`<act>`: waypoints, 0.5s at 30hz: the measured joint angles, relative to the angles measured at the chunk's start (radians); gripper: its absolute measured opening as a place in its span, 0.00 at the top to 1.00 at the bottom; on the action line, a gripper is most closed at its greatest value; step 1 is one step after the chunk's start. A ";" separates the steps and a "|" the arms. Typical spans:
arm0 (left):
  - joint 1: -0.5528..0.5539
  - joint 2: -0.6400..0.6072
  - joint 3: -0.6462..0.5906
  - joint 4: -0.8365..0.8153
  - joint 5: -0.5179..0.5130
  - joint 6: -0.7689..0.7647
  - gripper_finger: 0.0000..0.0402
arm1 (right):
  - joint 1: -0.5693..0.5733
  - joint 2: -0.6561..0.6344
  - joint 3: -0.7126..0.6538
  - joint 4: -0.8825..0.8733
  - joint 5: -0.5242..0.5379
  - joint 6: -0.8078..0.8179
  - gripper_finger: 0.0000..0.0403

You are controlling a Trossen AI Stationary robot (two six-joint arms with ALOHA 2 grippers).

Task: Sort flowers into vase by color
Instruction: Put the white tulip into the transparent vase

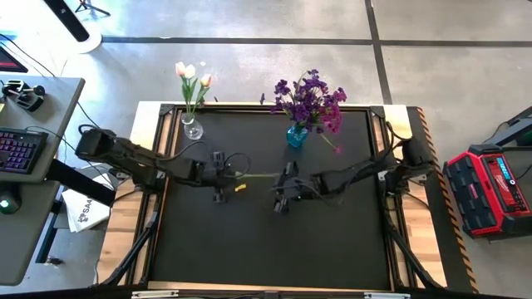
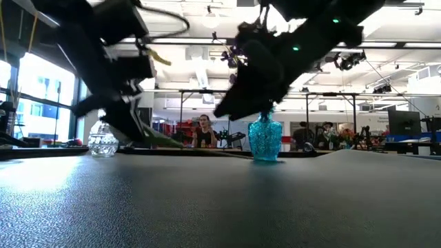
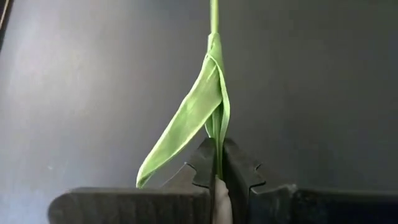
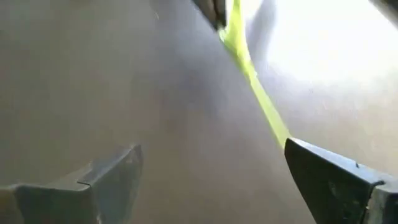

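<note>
Left gripper (image 3: pixel 217 177) pinches flower stem (image 3: pixel 214 93) beside its leaf; right gripper (image 4: pixel 211 180) gapes wide near the stem. Risk: thin stem slips or bends during the lift.

Left gripper (image 3: pixel 217 163) clamped tight, right gripper (image 4: pixel 211 180) wide apart.

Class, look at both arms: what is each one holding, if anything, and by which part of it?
The left tool is shut on a flower's green stem, just below its leaf. The right tool is open and holds nothing.

Grey tiled floor (image 1: pixel 249 66), side desk with keyboard (image 1: pixel 18 149), bright windows (image 2: pixel 31 96).
</note>
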State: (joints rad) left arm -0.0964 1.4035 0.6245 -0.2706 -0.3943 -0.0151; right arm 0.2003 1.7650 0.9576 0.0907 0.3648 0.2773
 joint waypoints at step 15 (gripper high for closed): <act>-0.162 -0.056 0.000 0.014 -0.001 -0.033 0.99 | -0.082 0.232 0.229 0.000 -0.062 -0.120 0.55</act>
State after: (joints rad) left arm -0.2584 1.3478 0.6243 -0.2566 -0.3950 -0.0483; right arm 0.1179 1.9975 1.1869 0.0909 0.3023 0.1569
